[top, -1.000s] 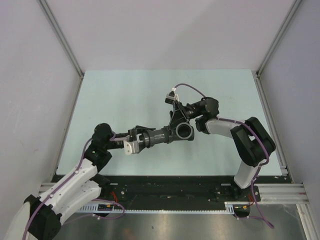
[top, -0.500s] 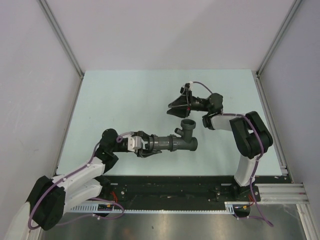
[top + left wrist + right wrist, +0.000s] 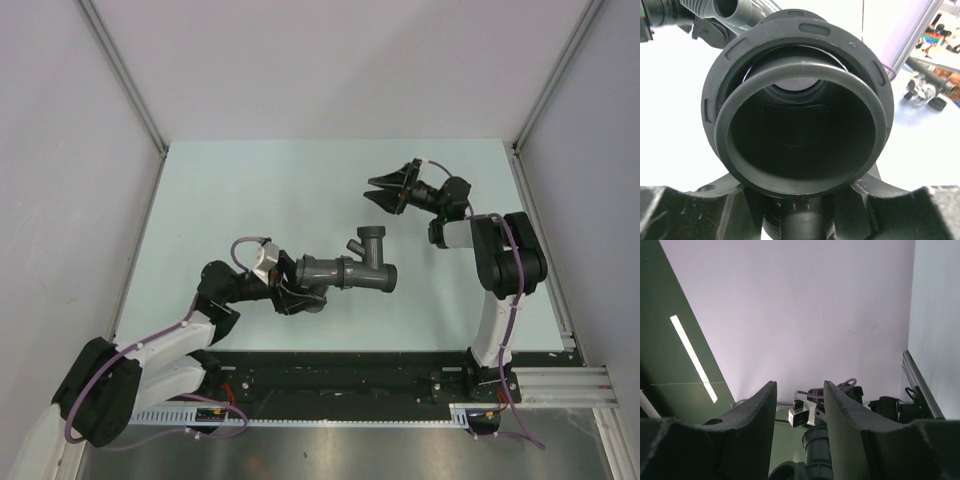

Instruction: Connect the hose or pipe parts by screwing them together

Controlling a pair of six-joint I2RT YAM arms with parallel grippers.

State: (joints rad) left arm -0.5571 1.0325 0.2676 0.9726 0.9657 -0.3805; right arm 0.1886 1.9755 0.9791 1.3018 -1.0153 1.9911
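Since the earlier frames the R gripper (image 3: 384,190) had let go of the branched fitting (image 3: 372,262) and backed off toward the far right. It sat well apart from both parts, pointing left. The L arm had also swung, so the parts hung more level over the near-centre of the table (image 3: 230,190) than before, w/ the small side port aimed at the far edge.

L gripper (image 3: 292,287) was clamped on the straight tube (image 3: 325,270) near its left end. In the L wrist view its fingers (image 3: 682,210) sat low on either side of the tube's flared mouth (image 3: 799,70), which faced the lens and filled most of the pic. The ribbed collar (image 3: 790,27) ringed it just behind.

From the top cam the tube ran left to right and met the fitting at its right end, the two looking joined in one line. How tight the thread was, couldn't tell. The parts hung well clear of the table.

R fingers (image 3: 757,430) stood apart w/ a modest gap and nothing btwn them, only the wall and the L arm's wrist (image 3: 805,412) beyond.
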